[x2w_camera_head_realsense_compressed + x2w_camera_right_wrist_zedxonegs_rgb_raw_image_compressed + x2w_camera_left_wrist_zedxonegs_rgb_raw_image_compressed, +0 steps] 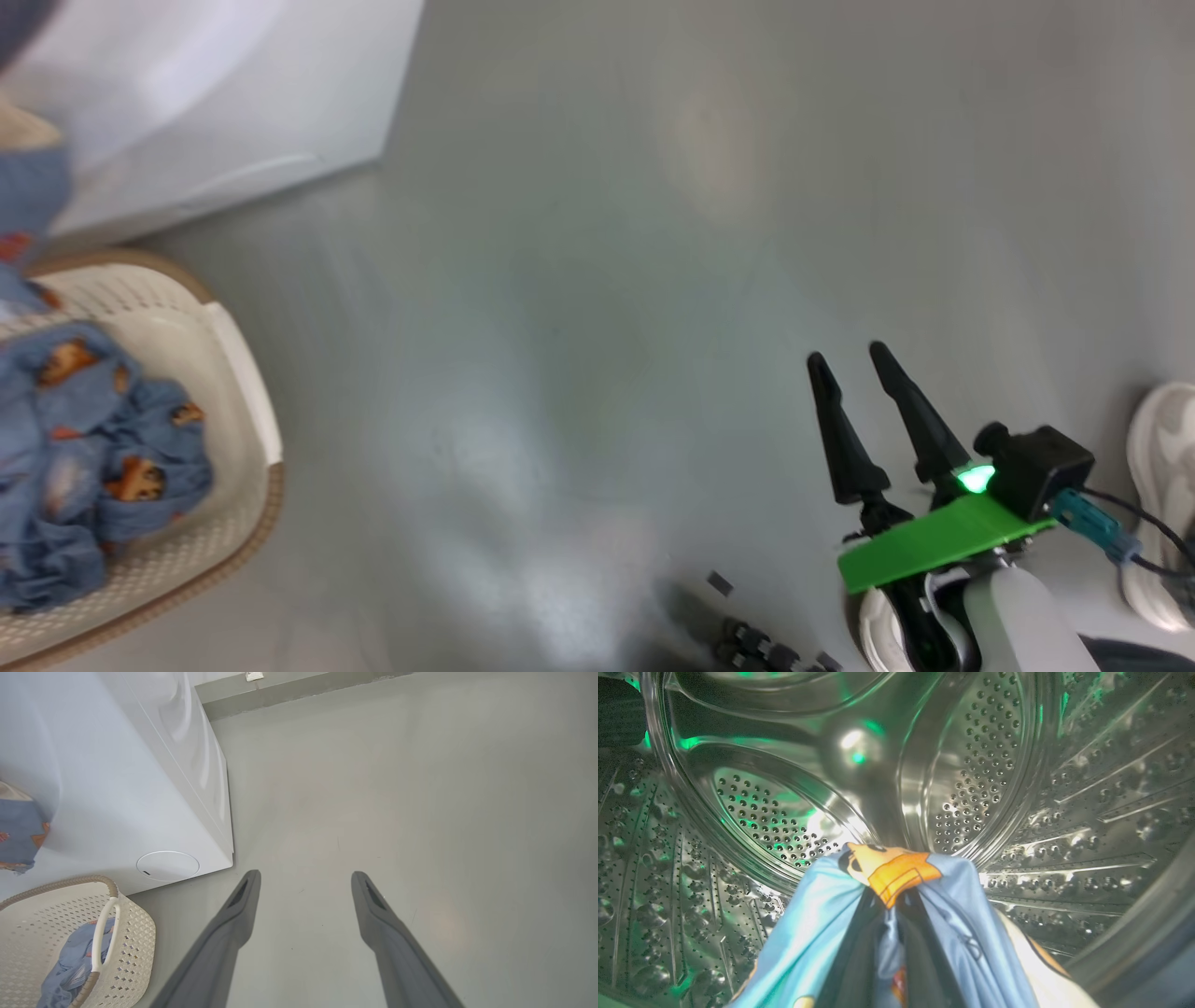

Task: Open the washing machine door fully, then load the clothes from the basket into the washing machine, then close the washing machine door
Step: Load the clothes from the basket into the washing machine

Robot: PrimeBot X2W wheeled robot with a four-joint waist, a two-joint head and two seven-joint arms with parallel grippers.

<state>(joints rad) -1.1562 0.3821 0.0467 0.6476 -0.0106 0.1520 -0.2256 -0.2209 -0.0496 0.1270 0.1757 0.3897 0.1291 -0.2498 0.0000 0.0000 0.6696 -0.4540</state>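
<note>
Blue clothes [817,938] clamped lengthwise along left hand [889,905], pointing into washing machine [985,765].

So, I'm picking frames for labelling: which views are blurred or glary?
Head view: motion-smeared, washing machine and basket soft, pale glare on the floor. Left wrist view: sharp, green glints on the drum behind the clothes. Right wrist view: crisp, evenly lit.

Head view motion-blurred, green glints on washing machine drum [775,812], floor [420,788] softly, evenly lit.
</note>
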